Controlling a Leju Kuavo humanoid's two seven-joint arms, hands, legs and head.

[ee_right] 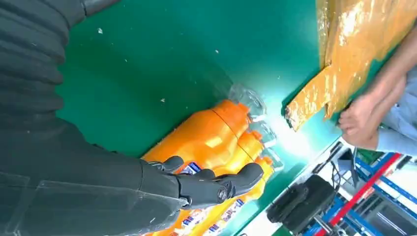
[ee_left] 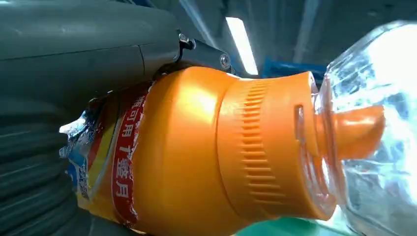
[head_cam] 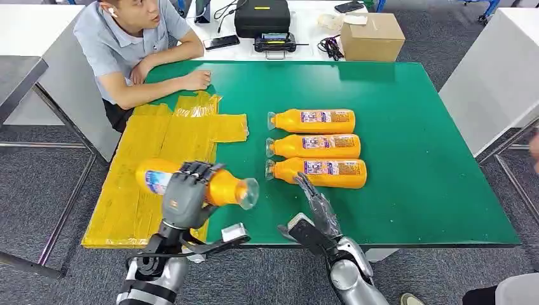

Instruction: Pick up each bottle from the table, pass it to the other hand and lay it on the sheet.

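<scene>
Left hand (head_cam: 188, 194) grips an orange bottle (head_cam: 222, 188) sideways, clear cap pointing to 3 o'clock, right over the yellow sheet (head_cam: 152, 146) edge. Right hand (head_cam: 318, 206) holds nothing, fingers straight, near the closest of three bottles (head_cam: 321, 147) on the green table (head_cam: 432, 159). Looks like the laying-down step: lower it, then let go.

Orange bottles (head_cam: 318, 147) with clear caps, a yellow sheet (head_cam: 152, 171) and a green table (head_cam: 419, 152).
</scene>
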